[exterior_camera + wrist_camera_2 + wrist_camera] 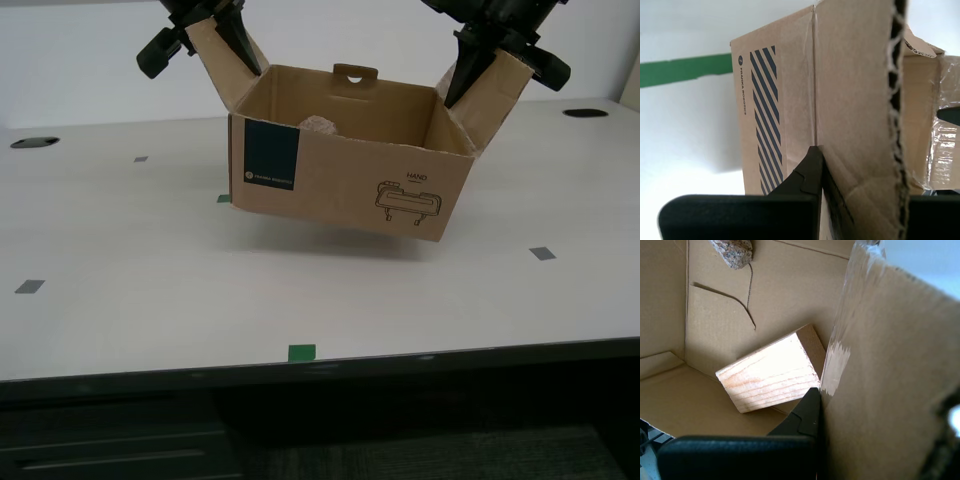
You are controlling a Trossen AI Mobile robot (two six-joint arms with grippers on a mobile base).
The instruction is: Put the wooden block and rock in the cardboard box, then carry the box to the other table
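Exterior view shows the cardboard box [350, 170] lifted clear above the counter [120, 230], each flap clenched by a pincer: my first pincer [819, 405], my second pincer [821, 162]. Inside lie the wooden block [772, 370] and the rock [733, 252].

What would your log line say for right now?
phase: carrying | box: lifted, tilted | block, rock: inside | first gripper: shut on flap | second gripper: shut on flap

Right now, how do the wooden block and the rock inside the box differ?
The wooden block is pale, flat-faced and straight-edged with visible grain; the rock is pinkish-brown, speckled and lumpy. The block looks clearly larger than the rock. Both are inside the cardboard box, apart from each other.
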